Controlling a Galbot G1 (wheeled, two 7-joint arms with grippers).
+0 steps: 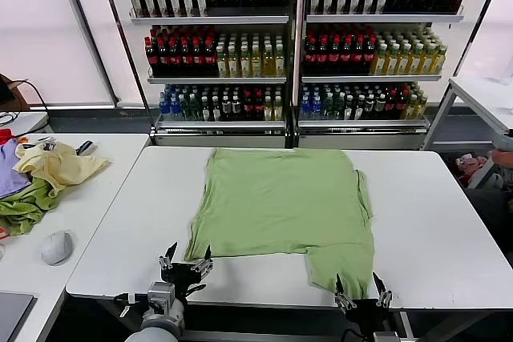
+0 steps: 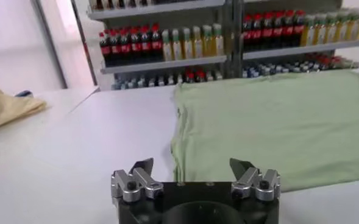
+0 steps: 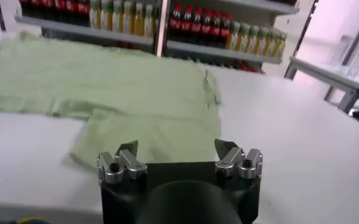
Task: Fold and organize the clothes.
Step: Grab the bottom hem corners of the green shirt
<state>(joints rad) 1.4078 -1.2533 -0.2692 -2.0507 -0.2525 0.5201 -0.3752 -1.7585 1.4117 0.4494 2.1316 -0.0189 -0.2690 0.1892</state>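
A pale lime-green shirt (image 1: pixel 280 206) lies spread flat on the white table (image 1: pixel 120 230), plain side up. One sleeve hangs toward the front edge at the right (image 1: pixel 345 266). My left gripper (image 1: pixel 185 258) stands open at the table's front edge, just before the shirt's near left corner (image 2: pixel 185 164). My right gripper (image 1: pixel 362 288) is open too, at the front edge right below that sleeve (image 3: pixel 149 137). Neither holds anything. The shirt (image 2: pixel 277 128) fills the left wrist view's far side, and it also stretches across the right wrist view (image 3: pixel 94 79).
A side table on the left carries a heap of yellow, green and purple clothes (image 1: pixel 44 178) and a grey mouse (image 1: pixel 56 247). Shelves of bottles (image 1: pixel 296 38) stand behind the table. Another white table (image 1: pixel 489 94) is at the far right.
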